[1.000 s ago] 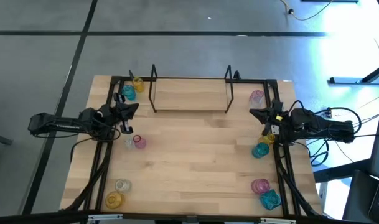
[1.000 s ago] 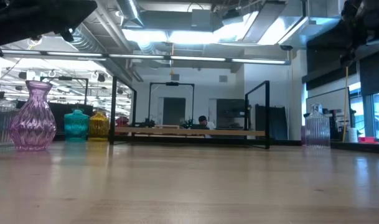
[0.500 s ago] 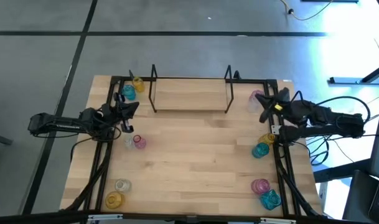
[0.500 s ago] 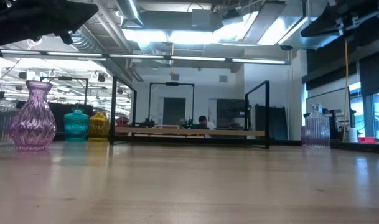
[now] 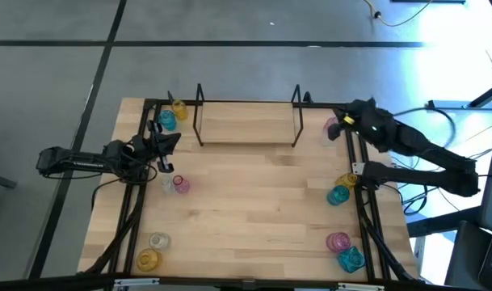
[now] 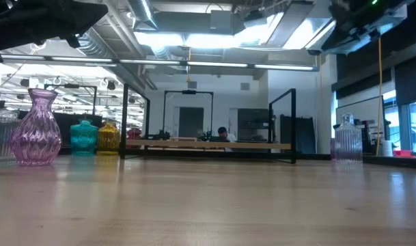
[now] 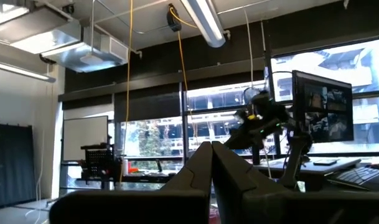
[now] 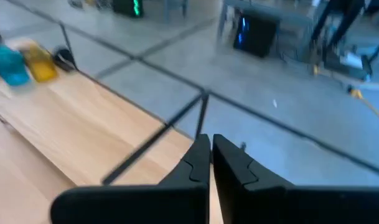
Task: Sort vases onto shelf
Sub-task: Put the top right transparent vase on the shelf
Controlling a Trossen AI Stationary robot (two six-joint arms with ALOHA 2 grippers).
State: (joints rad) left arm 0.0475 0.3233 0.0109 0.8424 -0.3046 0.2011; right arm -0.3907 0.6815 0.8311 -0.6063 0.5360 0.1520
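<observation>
Above the pink vase [image 5: 333, 126] beside the shelf [image 5: 247, 124], right tool [image 5: 336, 129] hovers clenched, empty.

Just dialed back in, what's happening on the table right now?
Nothing is held. The right gripper is shut and empty, up by the pink vase near the shelf's right end. The left gripper is shut too, parked at the table's left side near the teal vase. The shelf has no vases on it; they all stand on the table.
</observation>
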